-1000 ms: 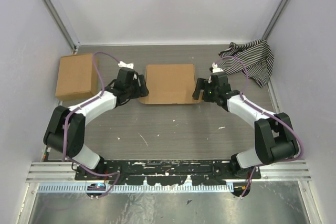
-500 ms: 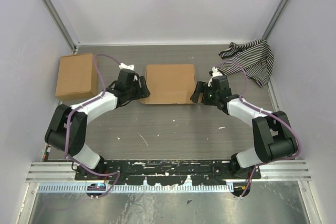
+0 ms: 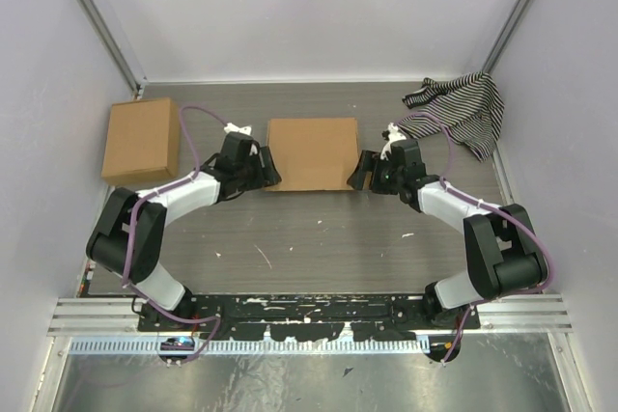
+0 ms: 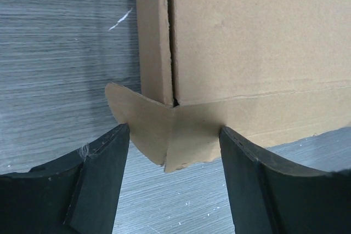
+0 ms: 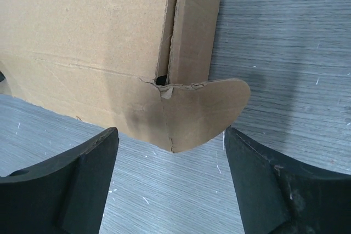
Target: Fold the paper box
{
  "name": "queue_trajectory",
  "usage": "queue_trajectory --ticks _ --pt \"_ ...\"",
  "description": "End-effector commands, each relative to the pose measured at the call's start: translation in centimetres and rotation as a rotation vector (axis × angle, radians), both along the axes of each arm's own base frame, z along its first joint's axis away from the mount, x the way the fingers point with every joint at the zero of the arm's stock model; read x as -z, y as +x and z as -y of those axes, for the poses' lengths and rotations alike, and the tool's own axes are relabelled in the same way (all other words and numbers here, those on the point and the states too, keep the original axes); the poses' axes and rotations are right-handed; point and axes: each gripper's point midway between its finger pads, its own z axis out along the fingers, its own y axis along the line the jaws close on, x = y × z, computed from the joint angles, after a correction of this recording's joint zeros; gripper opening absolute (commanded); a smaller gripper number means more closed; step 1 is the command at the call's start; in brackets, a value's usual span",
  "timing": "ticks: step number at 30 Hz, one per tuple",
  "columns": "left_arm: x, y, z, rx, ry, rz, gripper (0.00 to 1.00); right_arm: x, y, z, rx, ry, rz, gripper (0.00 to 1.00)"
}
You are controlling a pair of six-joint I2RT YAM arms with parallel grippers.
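The paper box (image 3: 311, 152) lies closed and flat in the middle of the table, a shallow brown mailer. My left gripper (image 3: 267, 170) is open at its near-left corner. In the left wrist view a rounded corner tab (image 4: 164, 130) sticks out between my fingers (image 4: 104, 163). My right gripper (image 3: 359, 173) is open at the near-right corner. In the right wrist view the rounded tab (image 5: 203, 110) sits just ahead of my spread fingers (image 5: 263, 173). Neither gripper holds anything.
A squarer brown cardboard box (image 3: 142, 140) stands at the far left by the wall. A black-and-white striped cloth (image 3: 462, 111) is bunched in the far right corner. Walls close in on both sides and the back.
Both grippers have closed in a little on the box's near corners, the left moving right, the right moving left. The box has not moved.
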Motion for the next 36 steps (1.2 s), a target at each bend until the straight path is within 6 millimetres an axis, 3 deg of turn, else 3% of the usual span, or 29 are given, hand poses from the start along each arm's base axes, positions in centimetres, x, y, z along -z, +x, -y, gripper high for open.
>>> queue_trajectory --ticks 1,16,23,28,32,36 --pt "0.0 -0.3 1.1 0.022 -0.044 -0.001 0.73 -1.7 0.6 -1.2 -0.056 0.033 0.061 0.82" --pt "-1.8 -1.5 1.6 0.051 -0.068 -0.019 0.67 -2.2 -1.2 -1.6 -0.098 -0.042 0.006 0.7" --pt "-2.1 -1.4 1.0 0.044 -0.032 -0.005 0.69 -4.5 1.0 2.0 0.057 -0.198 0.094 0.86" --pt "-1.9 -0.8 1.1 0.042 -0.019 -0.004 0.7 -4.9 3.0 1.3 0.041 -0.204 0.121 0.87" --pt "-1.2 -0.6 1.3 0.049 -0.012 -0.02 0.7 -4.1 3.8 0.6 0.016 -0.194 0.113 0.87" --pt "-0.9 -0.4 1.2 0.048 0.004 -0.019 0.7 -3.8 4.6 1.0 0.039 -0.219 0.128 0.87"
